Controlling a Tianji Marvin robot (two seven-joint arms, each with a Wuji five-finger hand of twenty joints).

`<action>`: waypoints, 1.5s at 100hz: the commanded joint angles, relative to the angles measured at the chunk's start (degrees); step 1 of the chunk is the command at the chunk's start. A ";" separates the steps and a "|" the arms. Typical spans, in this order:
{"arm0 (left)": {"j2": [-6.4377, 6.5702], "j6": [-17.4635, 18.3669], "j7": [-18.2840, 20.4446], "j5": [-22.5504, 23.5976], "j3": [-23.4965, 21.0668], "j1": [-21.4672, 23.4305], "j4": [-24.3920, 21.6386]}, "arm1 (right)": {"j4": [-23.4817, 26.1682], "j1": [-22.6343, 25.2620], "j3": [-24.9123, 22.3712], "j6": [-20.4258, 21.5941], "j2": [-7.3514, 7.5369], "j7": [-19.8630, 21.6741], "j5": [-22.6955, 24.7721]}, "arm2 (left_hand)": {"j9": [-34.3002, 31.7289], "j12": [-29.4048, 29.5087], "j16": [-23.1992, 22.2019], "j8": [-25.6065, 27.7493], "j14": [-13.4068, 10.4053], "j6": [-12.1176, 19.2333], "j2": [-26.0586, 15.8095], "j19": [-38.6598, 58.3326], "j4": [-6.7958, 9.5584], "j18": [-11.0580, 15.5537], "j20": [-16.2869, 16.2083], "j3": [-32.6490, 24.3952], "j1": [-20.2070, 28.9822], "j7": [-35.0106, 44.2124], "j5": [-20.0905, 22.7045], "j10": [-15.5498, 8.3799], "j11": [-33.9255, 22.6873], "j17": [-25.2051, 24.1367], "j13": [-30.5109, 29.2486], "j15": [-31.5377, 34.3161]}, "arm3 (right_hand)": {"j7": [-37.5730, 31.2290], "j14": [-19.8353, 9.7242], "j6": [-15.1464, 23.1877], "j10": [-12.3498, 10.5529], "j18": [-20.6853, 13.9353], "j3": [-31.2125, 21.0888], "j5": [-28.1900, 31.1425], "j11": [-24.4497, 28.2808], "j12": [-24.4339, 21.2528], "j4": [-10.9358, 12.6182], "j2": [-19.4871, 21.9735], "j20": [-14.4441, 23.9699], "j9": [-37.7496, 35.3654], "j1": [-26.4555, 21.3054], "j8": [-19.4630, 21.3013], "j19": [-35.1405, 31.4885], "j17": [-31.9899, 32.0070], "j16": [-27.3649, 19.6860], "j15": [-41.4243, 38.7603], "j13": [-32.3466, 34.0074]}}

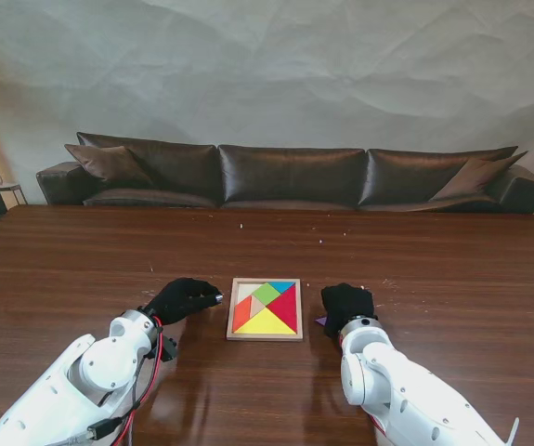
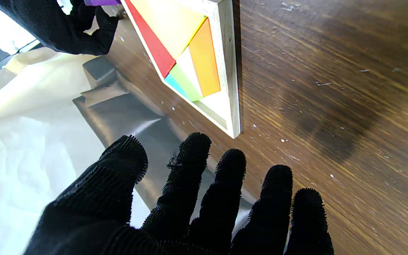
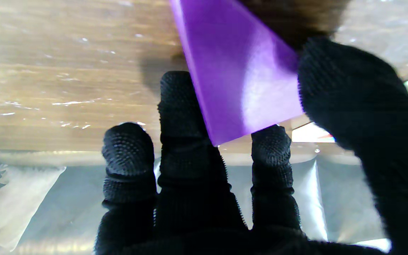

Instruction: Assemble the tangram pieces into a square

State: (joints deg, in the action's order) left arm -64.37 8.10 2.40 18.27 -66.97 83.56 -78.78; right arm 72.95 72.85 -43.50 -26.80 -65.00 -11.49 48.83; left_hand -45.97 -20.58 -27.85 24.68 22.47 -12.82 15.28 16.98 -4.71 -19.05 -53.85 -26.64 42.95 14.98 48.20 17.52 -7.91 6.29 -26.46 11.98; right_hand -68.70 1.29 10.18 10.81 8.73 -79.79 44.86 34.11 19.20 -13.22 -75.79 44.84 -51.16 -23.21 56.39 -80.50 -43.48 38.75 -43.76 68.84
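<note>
A wooden square tray (image 1: 230, 325) lies on the table between my hands, holding red, yellow, orange, green and blue tangram pieces (image 1: 272, 308); its far-left corner (image 2: 214, 106) shows bare wood. My right hand (image 1: 345, 304) sits just right of the tray, its thumb and fingers (image 3: 186, 106) shut on a purple piece (image 3: 241, 85), a sliver of which shows under the palm (image 1: 321, 321). My left hand (image 1: 184, 298) rests left of the tray with its fingers (image 2: 225, 187) spread and nothing in them.
A dark leather sofa (image 1: 290, 177) runs along the table's far edge. Small pale crumbs (image 1: 327, 241) dot the brown wooden table (image 1: 452, 279). A red cable (image 1: 151, 372) hangs along my left forearm.
</note>
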 commanded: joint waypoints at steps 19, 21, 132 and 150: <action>-0.03 -0.39 1.41 -0.20 -0.36 0.46 -0.77 | -1.02 1.76 0.19 1.90 -0.08 3.14 -2.58 | -0.77 0.28 -0.69 0.24 0.78 -0.09 -2.70 0.10 1.43 -0.16 -1.03 1.33 1.35 -0.08 1.03 0.48 0.51 -0.01 0.56 0.79 | -6.67 -3.45 1.11 -8.39 -0.68 -0.73 8.16 -0.30 -2.20 -9.90 -3.12 0.87 -13.20 -8.70 1.32 -3.54 -9.24 1.29 -4.36 5.90; -0.03 -0.41 1.43 -0.22 -0.37 0.48 -0.79 | -1.02 1.79 0.13 1.97 -0.11 3.16 -2.74 | -0.75 0.28 -0.69 0.25 0.88 -0.10 -2.68 0.09 1.44 -0.19 -1.02 1.31 1.40 -0.07 1.06 0.53 0.51 -0.04 0.53 0.80 | -6.89 -3.44 1.04 -8.52 -0.75 -0.70 8.45 0.12 -2.08 -10.10 -2.97 0.88 -13.67 -9.36 1.07 -3.58 -9.58 1.24 -4.98 6.00; 0.07 -0.97 1.99 -0.46 -0.61 0.73 -1.29 | 2.58 0.93 -3.28 9.88 2.00 11.86 -3.23 | -0.81 0.27 -0.70 0.21 0.89 -0.13 -2.81 0.12 1.44 -0.14 -1.02 1.61 1.45 -0.15 0.93 0.57 0.52 0.02 0.39 0.79 | -9.37 -5.46 -0.81 -15.77 -9.49 -4.51 17.19 11.16 11.67 -7.64 4.49 1.94 -23.74 -21.32 -3.39 -2.43 -18.57 2.58 -18.56 5.68; 0.05 -0.97 1.89 -0.44 -0.76 0.80 -1.32 | 3.39 -1.06 -4.05 15.63 3.01 14.49 -0.66 | -0.83 0.26 -0.71 0.23 0.89 -0.13 -2.77 0.14 1.46 -0.17 -1.03 1.61 1.51 -0.10 1.02 0.58 0.51 0.05 0.35 0.82 | -9.46 -5.44 -0.82 -15.82 -9.59 -4.90 17.43 11.26 12.10 -7.62 4.61 2.32 -23.62 -21.48 -3.26 -2.27 -18.56 2.60 -18.58 5.60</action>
State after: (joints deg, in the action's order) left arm -64.19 7.30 3.25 17.98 -67.59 84.20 -79.65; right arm 75.83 72.53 -47.41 -11.64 -62.31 1.65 48.17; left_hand -45.97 -20.58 -27.85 24.68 22.51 -12.84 15.28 16.98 -4.71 -19.05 -53.85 -26.61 42.96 14.98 48.20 17.53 -7.91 6.29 -26.51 11.98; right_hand -76.24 0.09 9.11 1.71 2.07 -80.05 60.47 44.62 30.66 -22.11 -71.43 45.71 -70.14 -38.49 52.67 -81.11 -43.33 40.18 -59.32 73.28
